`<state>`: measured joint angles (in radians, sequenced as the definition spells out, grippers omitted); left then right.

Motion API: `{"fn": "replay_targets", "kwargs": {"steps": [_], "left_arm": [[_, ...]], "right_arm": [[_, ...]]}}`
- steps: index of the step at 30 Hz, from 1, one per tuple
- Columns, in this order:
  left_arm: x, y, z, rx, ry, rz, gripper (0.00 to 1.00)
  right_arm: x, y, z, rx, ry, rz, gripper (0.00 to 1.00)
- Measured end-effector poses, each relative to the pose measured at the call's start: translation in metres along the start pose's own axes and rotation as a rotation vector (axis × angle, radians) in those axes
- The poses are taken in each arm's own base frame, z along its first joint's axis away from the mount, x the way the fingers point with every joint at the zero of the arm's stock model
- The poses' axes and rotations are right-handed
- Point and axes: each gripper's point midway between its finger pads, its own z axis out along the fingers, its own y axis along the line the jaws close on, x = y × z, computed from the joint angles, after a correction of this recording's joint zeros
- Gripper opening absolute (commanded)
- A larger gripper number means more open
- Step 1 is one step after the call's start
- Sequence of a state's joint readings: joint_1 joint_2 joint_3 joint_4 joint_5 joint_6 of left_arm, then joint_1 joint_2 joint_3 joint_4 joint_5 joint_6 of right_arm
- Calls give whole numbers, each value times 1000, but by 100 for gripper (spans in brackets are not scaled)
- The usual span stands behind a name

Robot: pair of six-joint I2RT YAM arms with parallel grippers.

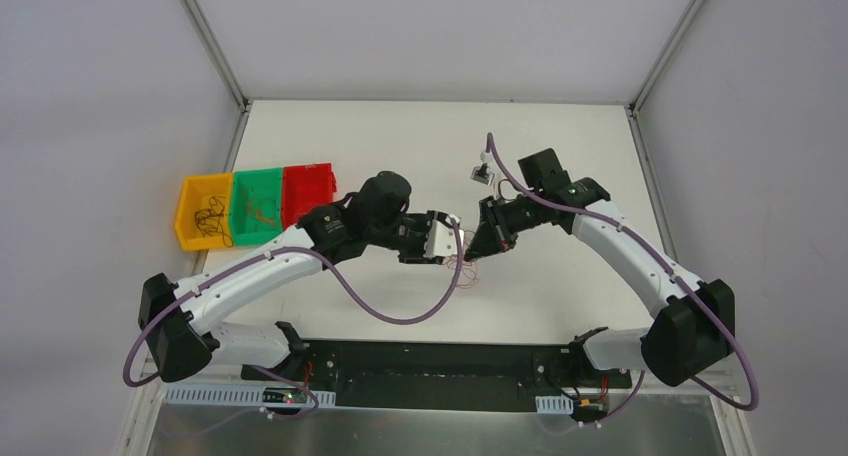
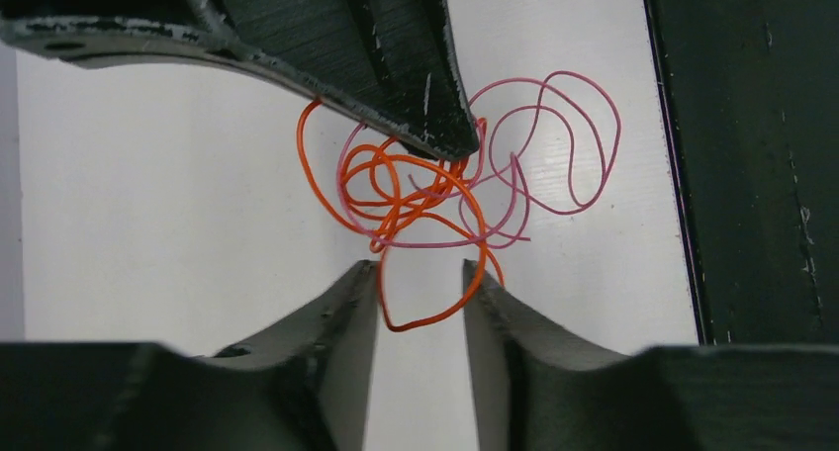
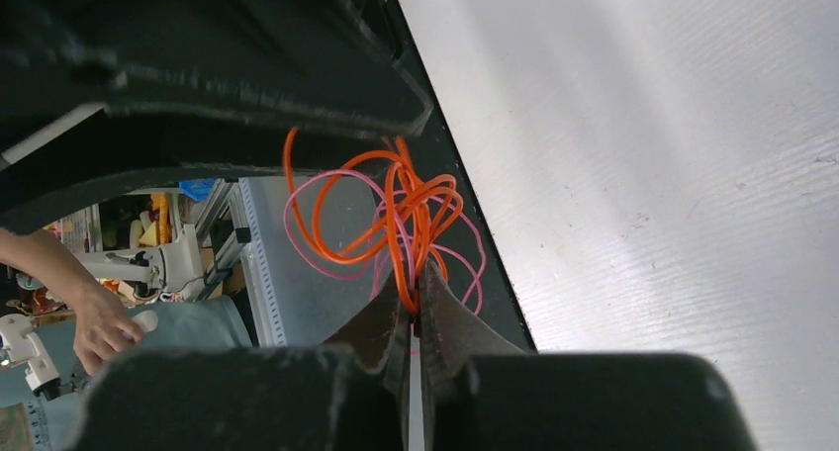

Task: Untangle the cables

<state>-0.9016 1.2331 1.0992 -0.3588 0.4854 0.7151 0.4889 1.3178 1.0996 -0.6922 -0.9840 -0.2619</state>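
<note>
Room: pale grey walls (image 1: 90, 96) are closing in the sides and back.
Surface (image 1: 400, 146): white and matte, it is carrying the bins.
Bins: yellow (image 1: 190, 201), green (image 1: 240, 181) and red (image 1: 310, 176) are sitting in a row at the surface's left edge.
Left pincer (image 2: 420, 278): it is standing open, with an orange loop passing between its fingers.
Right pincer (image 3: 416, 283): it is clamping shut on the cables.
Cables (image 2: 396, 209): thin curly orange and pink wires are tangling into one loose clump between the two pincers, near the surface's middle.
</note>
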Motion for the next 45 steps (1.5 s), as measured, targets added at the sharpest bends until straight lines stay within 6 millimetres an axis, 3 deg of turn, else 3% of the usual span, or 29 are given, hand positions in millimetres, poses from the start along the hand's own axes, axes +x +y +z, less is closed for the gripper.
{"fn": "replay_targets", "kwargs": {"steps": [2, 3, 10, 14, 18, 23, 26, 28, 30, 34, 39, 45], "left_arm": [[-2, -5, 3, 7, 3, 16, 6], [-2, -7, 4, 8, 5, 14, 0], [4, -2, 3, -36, 30, -89, 0], [8, 24, -12, -131, 22, -341, 0], [-9, 48, -25, -198, -52, -567, 0], [-30, 60, -37, -200, -141, -744, 0], [-27, 77, -51, -239, -172, -833, 0], [-26, 87, -60, -262, -191, -866, 0], [-26, 96, -69, -282, -209, -888, 0], [-31, 116, -92, -327, -254, -913, 0], [-37, 143, -130, -414, -305, -904, 0], [-38, 165, -171, -515, -336, -887, 0]], "right_arm": [[0, -2, 1, 1, 5, 8, 4], [0, -3, 2, 2, 7, 11, 6], [0, -21, 1, 86, 3, 14, 11], [4, -70, -2, 311, -15, -22, 14], [17, -120, -12, 527, -6, -38, 20], [17, -152, -30, 666, -22, -54, 21], [18, -170, -43, 713, -37, -36, 22], [25, -185, -53, 745, -34, -2, 31], [34, -198, -61, 767, -24, 29, 32], [46, -215, -75, 794, -1, 56, 23], [54, -231, -89, 827, 26, 49, 0], [65, -246, -104, 862, 53, 61, 0]]}}
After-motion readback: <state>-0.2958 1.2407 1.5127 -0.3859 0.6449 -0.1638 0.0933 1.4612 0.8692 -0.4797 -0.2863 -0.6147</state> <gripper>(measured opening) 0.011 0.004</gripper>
